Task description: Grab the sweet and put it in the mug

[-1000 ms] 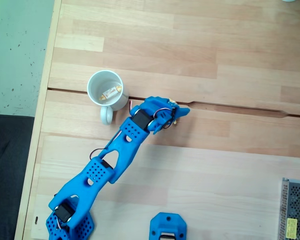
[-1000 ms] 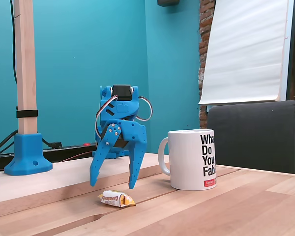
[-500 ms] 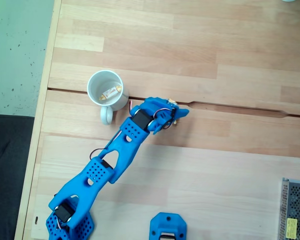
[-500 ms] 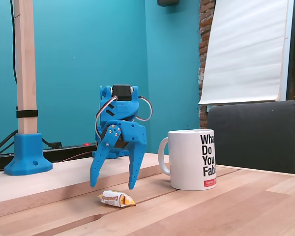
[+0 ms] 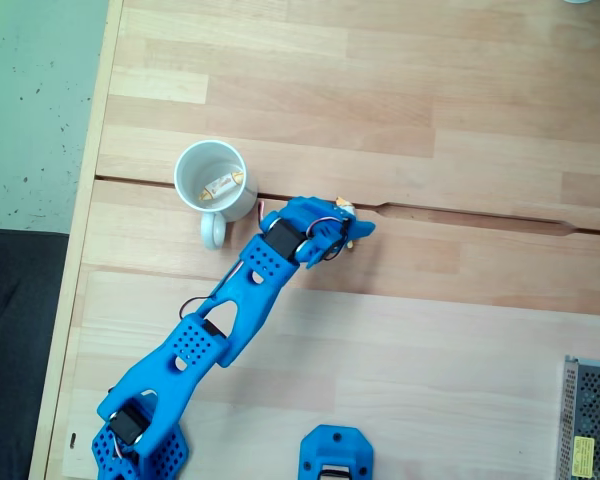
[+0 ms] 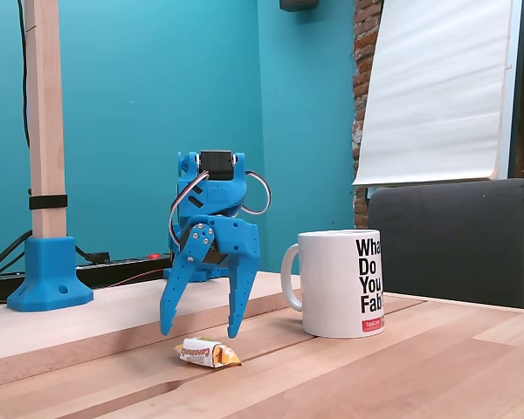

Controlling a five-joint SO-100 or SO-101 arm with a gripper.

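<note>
- In a fixed view, the sweet [image 6: 208, 353] lay on the wooden table [image 6: 402, 375], nearest the camera, untouched.
- Just behind and above it hung the blue gripper [image 6: 198, 330], fingers spread wide and pointing down, tips off the wood and straddling the sweet.
- To its right in that view stood the mug [image 6: 342, 283], handle toward the gripper, well apart from the sweet.
- From above, a fixed view showed the mug [image 5: 185, 172] holding what looked like a second sweet [image 5: 221, 186].
- Farther back stood a blue post base [image 6: 49, 284].
</note>
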